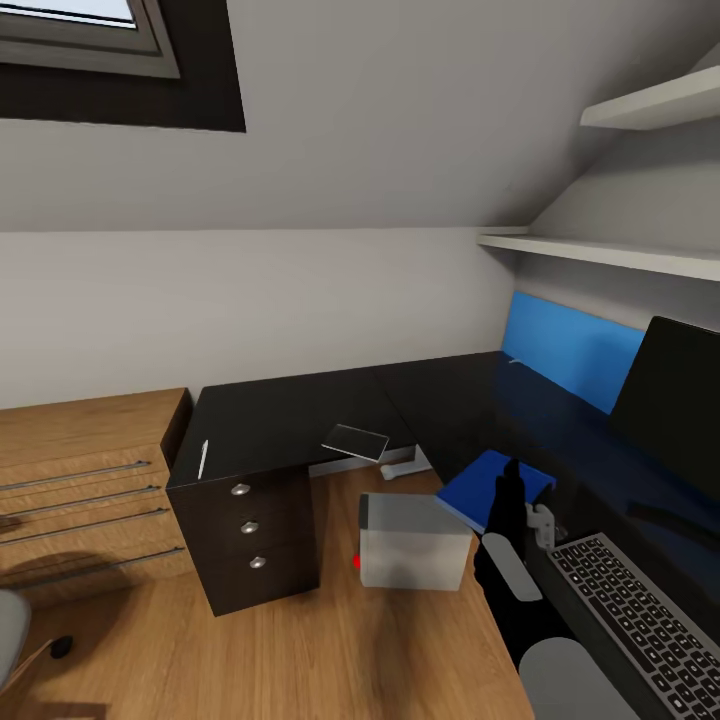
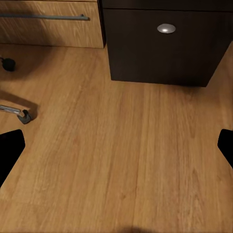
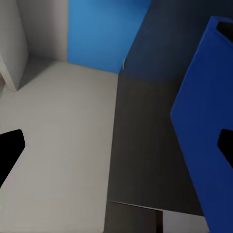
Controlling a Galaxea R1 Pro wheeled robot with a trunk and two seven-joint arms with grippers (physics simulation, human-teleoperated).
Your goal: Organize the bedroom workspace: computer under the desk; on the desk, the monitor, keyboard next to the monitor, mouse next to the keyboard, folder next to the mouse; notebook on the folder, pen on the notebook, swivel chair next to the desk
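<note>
The blue folder (image 1: pixel 478 488) lies at the front edge of the black desk (image 1: pixel 300 405), by the far end of the keyboard (image 1: pixel 630 620). My right gripper (image 1: pixel 511 476) hovers over the folder (image 3: pixel 204 131), open, with one fingertip (image 3: pixel 225 145) against the blue cover. The monitor (image 1: pixel 672 400) stands at the right before the blue back panel (image 1: pixel 570 350). A thin grey notebook (image 1: pixel 355 441) overhangs the desk's inner corner. The white pen (image 1: pixel 203 458) lies on the dark drawer unit (image 1: pixel 250 525). The grey computer (image 1: pixel 413 541) sits on the floor. My left gripper (image 2: pixel 116 150) is open above bare floor.
The swivel chair (image 1: pixel 10 630) shows at the lower left, with a chrome leg (image 2: pixel 14 110) and a castor (image 2: pixel 7 63) near my left gripper. A light-wood drawer chest (image 1: pixel 80 480) stands left of the drawer unit (image 2: pixel 165 43). A small white piece (image 1: pixel 540 525) beside the keyboard is part of my right gripper.
</note>
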